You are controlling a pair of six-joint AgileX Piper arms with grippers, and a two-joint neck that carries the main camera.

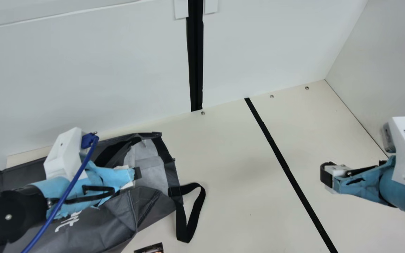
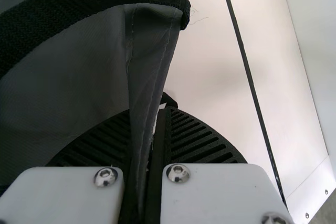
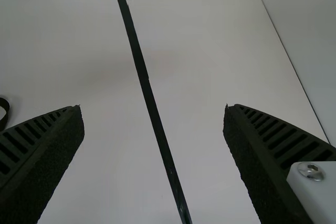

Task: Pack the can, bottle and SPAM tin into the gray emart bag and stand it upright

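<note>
**Left end effector [image 1: 136, 173] pinching the gray emart bag [image 1: 109, 225]; right end effector [image 1: 327, 175] spread**

**Left unit.** My left end effector [image 2: 149, 111] is closed on a fold of the bag's gray fabric. Its ribbed fingers [image 2: 197, 137] press against the fold from both sides, and the fabric extends past the fingertips.

**Right unit.** My right end effector [image 3: 154, 109] is spread wide above the cream desk [image 1: 230, 211], with nothing between its fingers. It is well apart from the bag. A black line [image 1: 283, 163] on the desk runs between the left end effector and the right one; in the right wrist view it crosses the gap between the fingers.

**Container.** The bag lies slumped on its side, beneath and around my left end effector. Its mouth gapes toward the right end effector, exposing a lighter gray interior [image 1: 149, 165]. I cannot tell what lies deeper inside. A black strap [image 1: 197, 207] extends from the mouth in a loop onto the desk, just beyond the left fingertips.

**Markings.** White lettering [image 1: 69, 220] shows on the bag panel beside the left end effector, partly covered by the arm. Nearer to me than the left end effector, a dark printed item [image 1: 152, 248] is cut off by the main view's edge; I cannot identify it.
</note>
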